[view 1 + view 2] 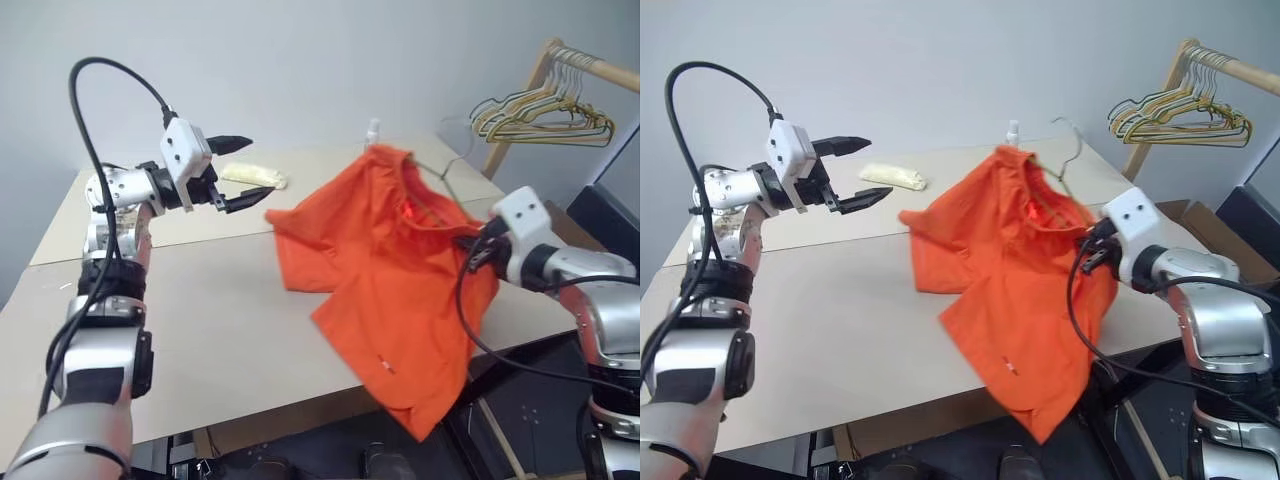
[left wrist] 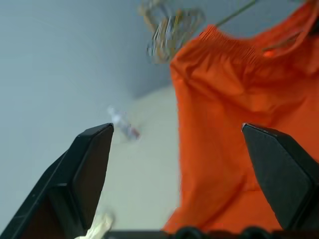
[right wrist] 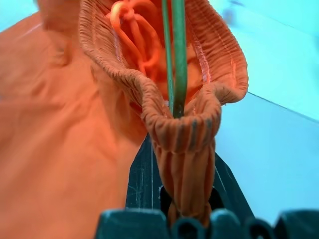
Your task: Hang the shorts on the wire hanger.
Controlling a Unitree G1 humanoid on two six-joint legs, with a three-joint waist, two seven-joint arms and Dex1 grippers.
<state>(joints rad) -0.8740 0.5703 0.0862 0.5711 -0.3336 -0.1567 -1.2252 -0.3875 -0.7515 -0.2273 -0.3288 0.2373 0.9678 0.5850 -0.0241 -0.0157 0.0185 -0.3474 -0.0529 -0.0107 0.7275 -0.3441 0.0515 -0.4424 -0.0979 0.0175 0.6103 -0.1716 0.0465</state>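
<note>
The bright orange shorts (image 1: 390, 290) hang raised over the table's right side, with one leg drooping past the front edge. The thin wire hanger (image 1: 1072, 140) pokes its hook out above the gathered waistband (image 2: 234, 47). My right gripper (image 1: 478, 250) is shut on the bunched waistband (image 3: 187, 149), and the hanger's wire (image 3: 174, 59) runs up out of that fold. My left gripper (image 1: 258, 170) hovers wide open and empty above the table, left of the shorts and apart from them; the shorts show between its fingers (image 2: 84, 169) in the left wrist view.
The beige table (image 1: 200, 330) carries a pale yellowish bundle (image 1: 255, 177) near the left gripper and a small white bottle (image 1: 373, 130) at its far edge. A wooden rack with bunched hangers (image 1: 545, 115) stands at the back right. A cardboard box (image 1: 1215, 225) sits beside the table.
</note>
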